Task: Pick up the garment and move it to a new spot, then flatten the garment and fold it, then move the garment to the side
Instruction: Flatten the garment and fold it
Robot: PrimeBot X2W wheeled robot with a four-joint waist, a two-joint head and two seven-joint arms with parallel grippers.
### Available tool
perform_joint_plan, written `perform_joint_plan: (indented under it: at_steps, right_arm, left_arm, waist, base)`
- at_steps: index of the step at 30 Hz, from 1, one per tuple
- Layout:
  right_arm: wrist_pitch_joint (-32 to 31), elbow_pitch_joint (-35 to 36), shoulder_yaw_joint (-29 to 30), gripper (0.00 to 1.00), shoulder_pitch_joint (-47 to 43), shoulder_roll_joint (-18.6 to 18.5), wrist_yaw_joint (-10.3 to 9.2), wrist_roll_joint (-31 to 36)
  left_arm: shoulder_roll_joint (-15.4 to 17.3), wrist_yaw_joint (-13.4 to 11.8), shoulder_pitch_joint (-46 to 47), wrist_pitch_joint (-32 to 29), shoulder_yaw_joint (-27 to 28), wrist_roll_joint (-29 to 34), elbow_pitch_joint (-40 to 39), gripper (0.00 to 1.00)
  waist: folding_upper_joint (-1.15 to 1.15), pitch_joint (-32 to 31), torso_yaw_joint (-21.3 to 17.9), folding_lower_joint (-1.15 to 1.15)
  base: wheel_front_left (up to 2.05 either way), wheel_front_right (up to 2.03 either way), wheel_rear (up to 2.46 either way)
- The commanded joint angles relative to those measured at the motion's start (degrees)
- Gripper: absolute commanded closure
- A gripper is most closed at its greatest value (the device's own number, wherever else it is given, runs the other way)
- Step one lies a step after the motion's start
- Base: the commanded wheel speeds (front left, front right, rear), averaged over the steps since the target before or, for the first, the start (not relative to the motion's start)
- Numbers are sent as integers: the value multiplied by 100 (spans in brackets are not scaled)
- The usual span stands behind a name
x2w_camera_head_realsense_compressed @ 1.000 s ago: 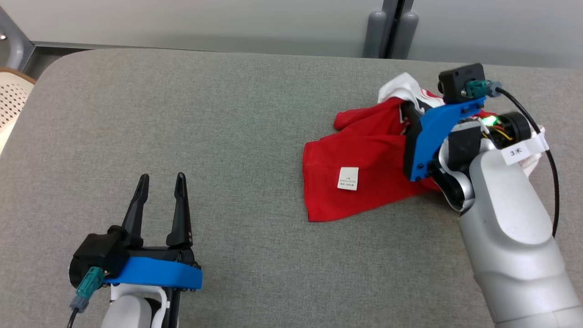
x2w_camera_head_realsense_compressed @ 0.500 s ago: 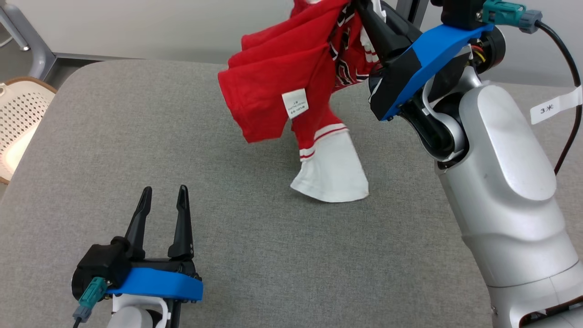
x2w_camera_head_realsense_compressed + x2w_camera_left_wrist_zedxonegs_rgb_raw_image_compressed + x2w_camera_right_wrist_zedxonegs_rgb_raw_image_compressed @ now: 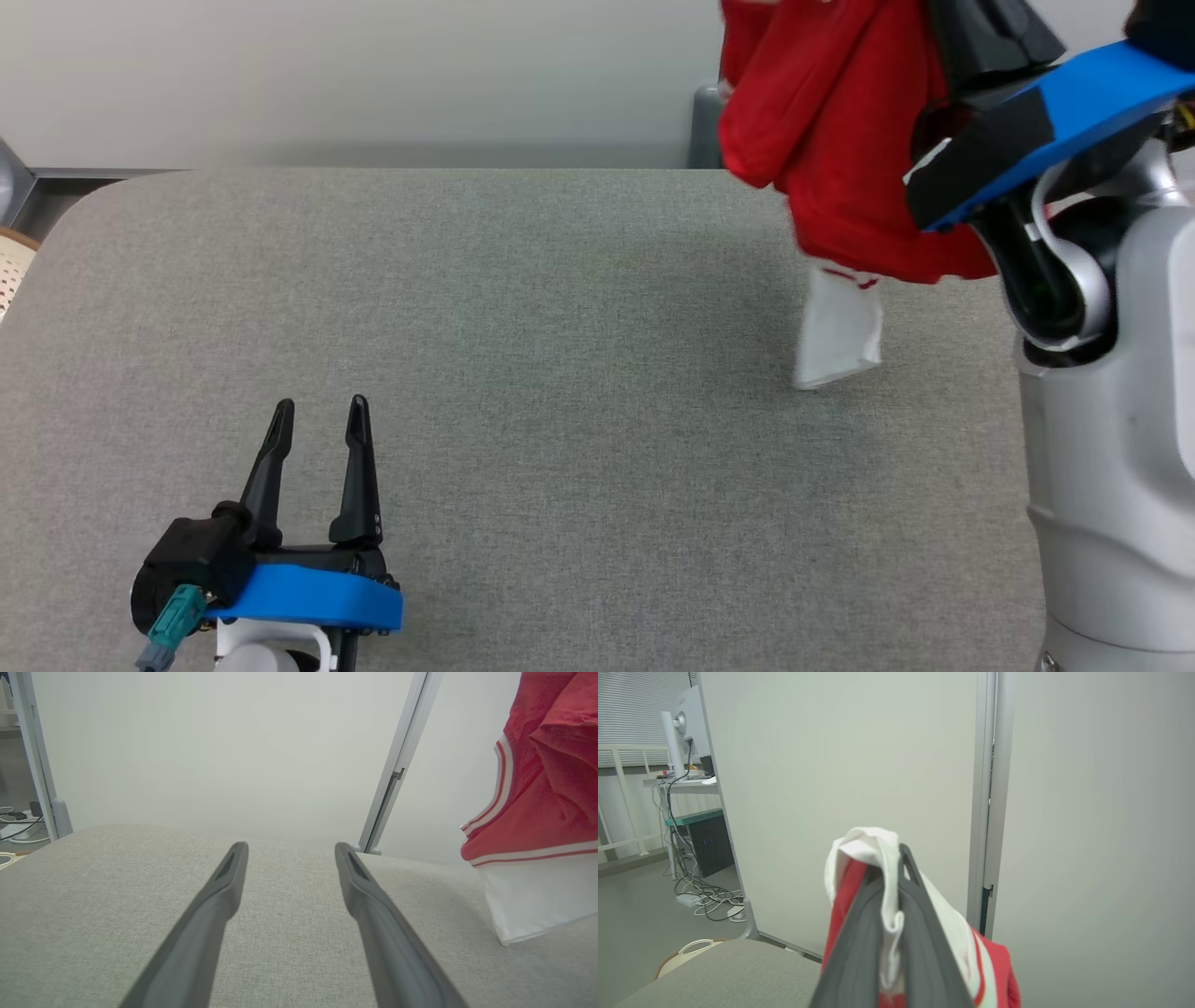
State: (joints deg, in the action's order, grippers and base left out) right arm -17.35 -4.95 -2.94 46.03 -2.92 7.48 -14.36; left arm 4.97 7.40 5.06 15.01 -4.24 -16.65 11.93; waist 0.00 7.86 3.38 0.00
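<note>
- right gripper (image 3: 889,863) raised high at the far right of the scene, its two dark fingers pressed together on a bunched fold of cloth, no gap visible between them
- garment (image 3: 840,140) is red with white parts and hangs in the air from that gripper, over the far right part of the table (image 3: 560,373)
- pinched section in the right wrist view is white trim with red fabric beside it, draped over the finger on the left and squeezed between both
- white panel (image 3: 840,327) with red and white stripes above it is the lowest part of the garment, dangling just over the grey surface; cannot tell if its bottom corner touches the table
- this part is a bit motion-blurred in the head view
- left wrist view has the same garment (image 3: 551,812) at the right edge, red folds above, white panel below, well apart from the left fingers
- left gripper (image 3: 320,406) sits at the near left, low over the table, fingers pointing to the far side
- its fingers are spread with a clear gap, nothing between them, bare grey cloth under them in the left wrist view
- blue bracket (image 3: 1046,103) and pale forearm (image 3: 1111,467) of the right arm take up the right edge of the head view
- table is covered in grey woven fabric with rounded corners
- pale wall panel (image 3: 373,75) runs behind the far edge, with a metal post (image 3: 397,765) between panels
- cream basket (image 3: 686,952) sits beside the table's left side, partly cut off
- cables (image 3: 705,896) lie on the floor beyond the panel, by a desk with a monitor
</note>
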Motion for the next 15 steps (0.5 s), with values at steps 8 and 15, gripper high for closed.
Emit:
perform_joint_plan:
  at_steps: [8,15]
  right_arm:
    - [-719,1069,-247,100,-550,2,3,180]
    - [-559,-464,-467,100,-829,-3,3,356]
  left_arm:
    - [-14,6,109,24,-117,-30,23,0]
    - [-18,6,259,20,-217,-94,35,0]
  waist:
    - [0,-4,29,0]
    - [0,234,293,0]
  base:
    - [0,0,0]
    - [0,0,0]
